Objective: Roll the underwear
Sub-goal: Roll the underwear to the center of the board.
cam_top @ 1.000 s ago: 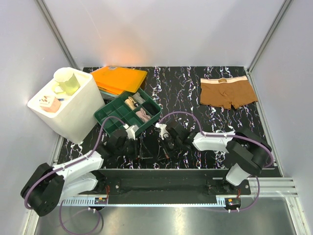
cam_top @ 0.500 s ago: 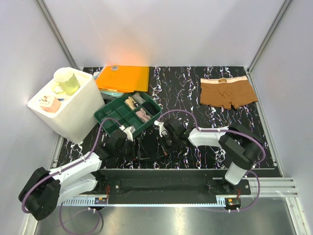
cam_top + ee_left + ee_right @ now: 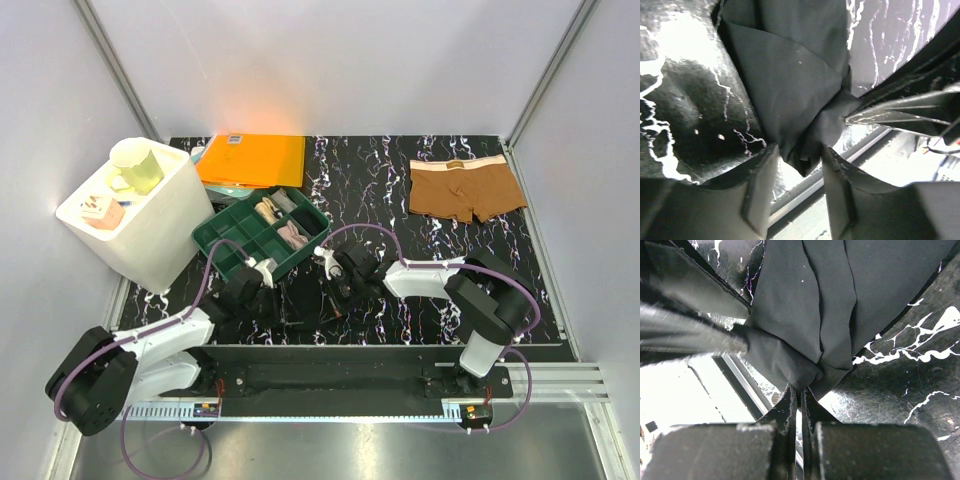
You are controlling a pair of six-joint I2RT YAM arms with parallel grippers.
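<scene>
Right wrist: right end effector pinches black underwear (left end effector half-open, straddling it).

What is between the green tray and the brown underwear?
Only bare marbled table separates the green tray and the brown underwear; the top view shows it.

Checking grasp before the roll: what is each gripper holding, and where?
Right gripper is shut on the black boxer briefs, pinching a bunched fold at their edge. Left gripper straddles a neighbouring bunch, jaws apart, not clearly clamped.
</scene>
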